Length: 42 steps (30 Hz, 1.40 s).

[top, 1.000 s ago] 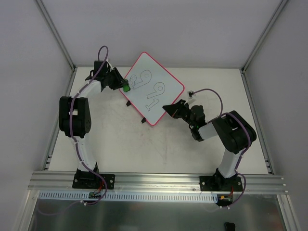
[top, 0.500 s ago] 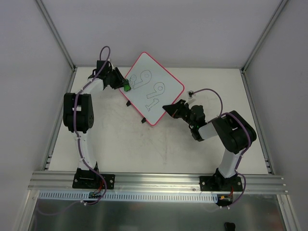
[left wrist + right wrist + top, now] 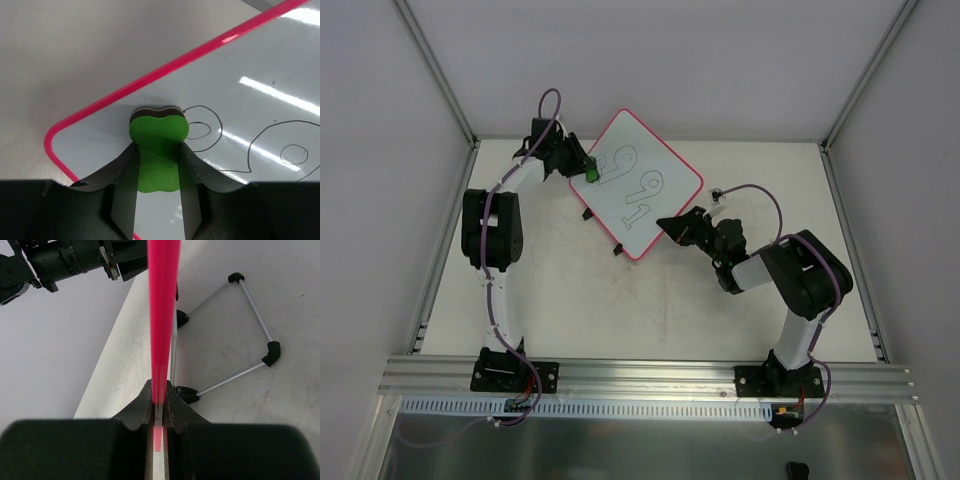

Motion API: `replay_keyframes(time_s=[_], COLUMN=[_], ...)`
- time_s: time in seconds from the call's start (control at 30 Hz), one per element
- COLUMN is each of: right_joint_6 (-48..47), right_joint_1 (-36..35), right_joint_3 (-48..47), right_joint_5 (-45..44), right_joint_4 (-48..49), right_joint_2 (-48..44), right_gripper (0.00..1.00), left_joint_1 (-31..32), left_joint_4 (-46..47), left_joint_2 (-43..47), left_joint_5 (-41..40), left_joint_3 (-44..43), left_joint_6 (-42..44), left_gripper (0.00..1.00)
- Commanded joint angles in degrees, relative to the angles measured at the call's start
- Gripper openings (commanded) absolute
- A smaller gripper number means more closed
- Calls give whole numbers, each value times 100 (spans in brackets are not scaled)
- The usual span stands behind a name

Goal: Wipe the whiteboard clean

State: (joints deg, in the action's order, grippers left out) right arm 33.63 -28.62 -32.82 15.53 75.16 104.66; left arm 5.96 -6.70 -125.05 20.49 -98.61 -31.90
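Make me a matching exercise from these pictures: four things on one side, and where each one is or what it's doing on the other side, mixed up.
Things
1. left gripper
2. right gripper
3. green eraser
4. black digits

Places or states
A. clamped on the pink rim of the whiteboard
B. written across the whiteboard, not yet fully wiped
C. shut on the green eraser
D. at the whiteboard's rounded corner, beside a digit

Pairs: 1-C, 2-A, 3-D, 4-B
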Motion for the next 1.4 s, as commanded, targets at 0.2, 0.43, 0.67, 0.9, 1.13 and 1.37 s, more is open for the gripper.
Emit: replay_keyframes(time_s=[0.2, 0.43, 0.67, 0.9, 1.13, 1.37], right_joint_6=[-234, -260, -32, -243, -418, -533], right_joint_1=[-82, -47, -12, 41, 164, 243], right_joint_3=[-111, -146, -418, -15, 460, 689], right_joint_5=[187, 363, 1004, 1013, 1224, 1426], right_joint_4=[1265, 1256, 1265, 1256, 1256, 1256], right_joint_2=[28, 45, 309, -77, -315, -464], right_gripper=[0, 0, 0, 0, 0, 0], left_joint_1=[1162, 1329, 1215, 636, 283, 11], left_joint_4=[20, 11, 2, -7, 11, 46], left_joint_2=[130, 271, 420, 517, 772, 702], left_joint_5=[7, 17, 25, 305, 9, 95], left_joint_3=[-71, 52, 324, 764, 1370, 1415], left_joint_6=[290, 281, 377, 290, 378, 500], left_gripper=[0, 0, 0, 0, 0, 0])
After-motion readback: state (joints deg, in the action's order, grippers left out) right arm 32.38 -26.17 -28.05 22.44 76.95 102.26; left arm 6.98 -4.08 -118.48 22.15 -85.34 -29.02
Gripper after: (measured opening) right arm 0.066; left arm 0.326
